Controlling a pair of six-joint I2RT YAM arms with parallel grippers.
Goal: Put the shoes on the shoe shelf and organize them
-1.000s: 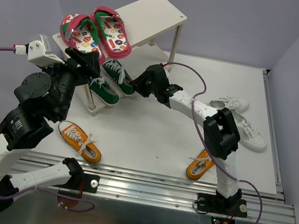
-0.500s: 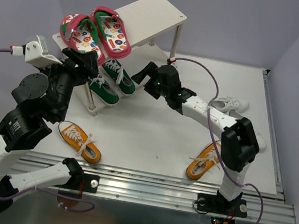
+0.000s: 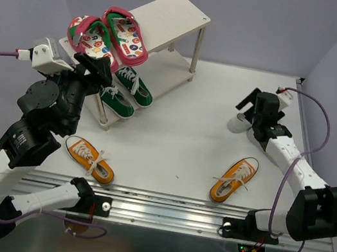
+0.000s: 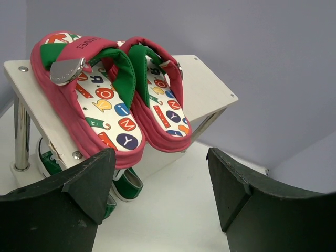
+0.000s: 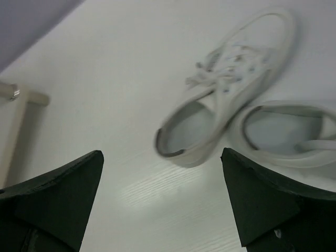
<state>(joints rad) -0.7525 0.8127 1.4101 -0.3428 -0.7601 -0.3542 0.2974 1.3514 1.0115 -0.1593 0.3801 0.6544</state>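
The cream-white shoe shelf [image 3: 175,16] stands at the back left. A pair of pink-red flip-flops [image 3: 109,37] lies on the left end of its top board. Both green sneakers [image 3: 129,90] sit on the lower board. One orange sneaker [image 3: 89,159] lies front left on the table, the other [image 3: 234,179] front right. My left gripper [image 3: 101,70] hovers open just left of the shelf, facing the flip-flops [image 4: 105,94] and holding nothing [image 4: 160,184]. My right gripper [image 3: 244,109] is open above the white sneakers [image 5: 226,100], which the arm mostly hides from above.
The right half of the shelf's top board [image 4: 205,86] is bare. A shelf leg [image 5: 16,94] shows at the left edge of the right wrist view. The table's right rim [image 3: 309,144] runs close to the white sneakers.
My right arm has swung from the green sneakers at the shelf across to the right, above the white sneakers, with its jaws now wide. The left arm has barely moved.
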